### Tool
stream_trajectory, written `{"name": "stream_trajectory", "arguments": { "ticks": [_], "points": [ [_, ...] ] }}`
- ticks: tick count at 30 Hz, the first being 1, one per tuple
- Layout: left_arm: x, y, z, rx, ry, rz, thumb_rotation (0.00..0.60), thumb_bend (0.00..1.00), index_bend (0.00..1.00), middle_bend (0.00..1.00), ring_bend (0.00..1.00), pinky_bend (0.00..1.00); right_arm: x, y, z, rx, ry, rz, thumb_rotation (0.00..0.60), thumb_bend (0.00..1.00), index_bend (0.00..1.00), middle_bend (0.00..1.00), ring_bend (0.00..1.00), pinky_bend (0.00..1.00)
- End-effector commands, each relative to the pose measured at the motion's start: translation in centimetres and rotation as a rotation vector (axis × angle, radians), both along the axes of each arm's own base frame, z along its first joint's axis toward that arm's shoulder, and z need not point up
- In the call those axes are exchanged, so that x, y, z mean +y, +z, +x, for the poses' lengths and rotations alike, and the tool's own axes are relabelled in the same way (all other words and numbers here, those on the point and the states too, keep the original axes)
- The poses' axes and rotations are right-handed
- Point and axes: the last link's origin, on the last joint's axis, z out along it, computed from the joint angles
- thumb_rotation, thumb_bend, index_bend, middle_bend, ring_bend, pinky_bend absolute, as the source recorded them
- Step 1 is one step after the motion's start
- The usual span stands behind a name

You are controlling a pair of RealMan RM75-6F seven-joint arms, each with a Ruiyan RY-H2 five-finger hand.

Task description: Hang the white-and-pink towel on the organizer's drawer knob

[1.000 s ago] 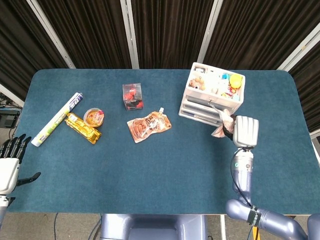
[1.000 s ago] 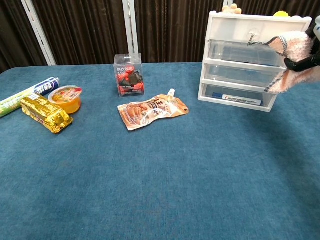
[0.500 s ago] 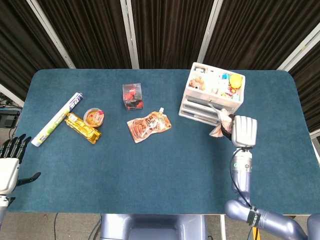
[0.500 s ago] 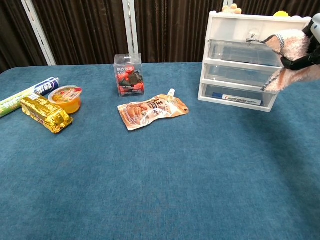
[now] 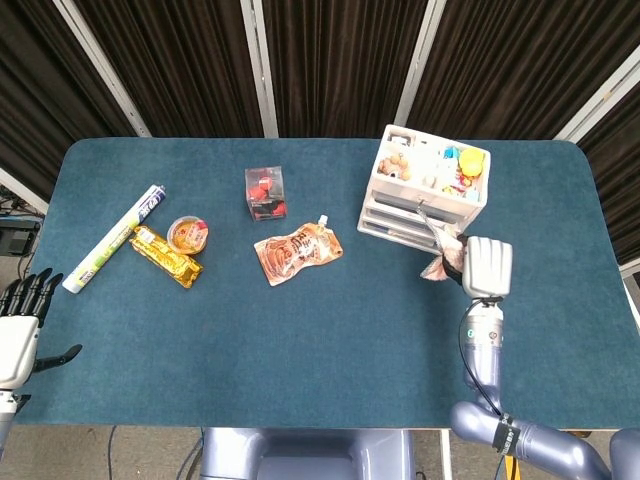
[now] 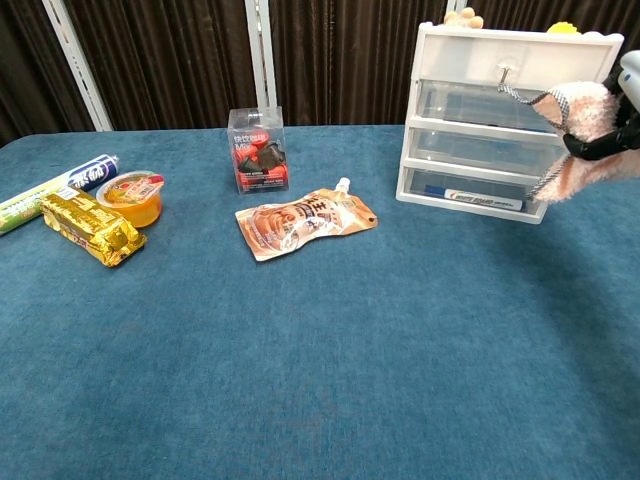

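The white three-drawer organizer stands at the back right of the table. The white panel above its drawers carries a small knob. My right hand holds the fluffy white-and-pink towel up in front of the drawers, at their right side. The towel's thin loop stretches left to just under the knob; I cannot tell whether it is hooked on. My left hand hangs open off the table's left edge, not far from the tube's near end.
An orange spout pouch and a clear box with red contents lie mid-table. A gold bar, a jelly cup and a tube lie at the left. Small toys fill the organizer's top.
My right hand moved down only slightly, and the towel's loop still stretches out from under the knob. The left hand stayed still.
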Motion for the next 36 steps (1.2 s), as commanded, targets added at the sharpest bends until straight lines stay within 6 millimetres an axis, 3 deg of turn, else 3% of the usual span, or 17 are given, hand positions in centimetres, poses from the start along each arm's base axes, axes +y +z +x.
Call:
{"name": "stream_trajectory", "arguments": {
  "ticks": [1, 5, 11, 13, 18, 22, 27, 32, 36],
  "points": [
    [0.0, 0.0, 0.0, 0.0, 0.0, 0.0, 0.6, 0.04, 0.0, 0.0, 0.0, 0.0, 0.1, -0.2, -0.3, 0.001, -0.007, 0.006, 0.6, 0.39, 0.79, 0.96, 0.91, 0.82],
    [0.0, 0.0, 0.0, 0.0, 0.001, 0.002, 0.6, 0.04, 0.0, 0.0, 0.0, 0.0, 0.2, -0.4, -0.5, 0.005, -0.009, 0.012, 0.6, 0.33, 0.76, 0.96, 0.9, 0.82],
    [0.0, 0.0, 0.0, -0.002, 0.002, 0.001, 0.6, 0.04, 0.0, 0.0, 0.0, 0.0, 0.3, -0.7, -0.3, -0.008, 0.01, 0.019, 0.6, 0.2, 0.65, 0.89, 0.85, 0.79],
    [0.0, 0.0, 0.0, -0.002, 0.003, 0.001, 0.6, 0.04, 0.0, 0.0, 0.0, 0.0, 0.2, -0.9, -0.2, -0.014, 0.016, 0.021, 0.6, 0.14, 0.56, 0.84, 0.79, 0.76],
    [0.0, 0.1, 0.0, -0.004, 0.005, 0.002, 0.6, 0.05, 0.0, 0.0, 0.0, 0.0, 0.5, -1.2, -0.2, -0.008, 0.014, 0.045, 0.6, 0.01, 0.19, 0.59, 0.55, 0.61],
    [0.0, 0.1, 0.0, -0.005, 0.005, 0.002, 0.6, 0.04, 0.0, 0.0, 0.0, 0.0, 1.1, -1.0, -0.3, -0.002, -0.004, 0.066, 0.6, 0.0, 0.07, 0.43, 0.4, 0.5],
    [0.0, 0.2, 0.0, -0.007, 0.002, 0.0, 0.6, 0.05, 0.0, 0.0, 0.0, 0.0, 3.4, 0.2, -0.8, 0.011, -0.002, 0.093, 0.6, 0.0, 0.03, 0.3, 0.27, 0.4],
    [-0.3, 0.3, 0.2, -0.006, -0.006, 0.001, 0.6, 0.04, 0.0, 0.0, 0.0, 0.0, 6.8, 2.8, -2.0, 0.021, 0.02, 0.137, 0.6, 0.0, 0.04, 0.21, 0.15, 0.3],
    [-0.9, 0.4, 0.1, 0.018, 0.001, -0.011, 0.6, 0.04, 0.0, 0.0, 0.0, 0.0, 10.3, 5.6, -3.6, 0.058, 0.038, 0.202, 0.6, 0.0, 0.06, 0.07, 0.01, 0.17]
  ]
}}
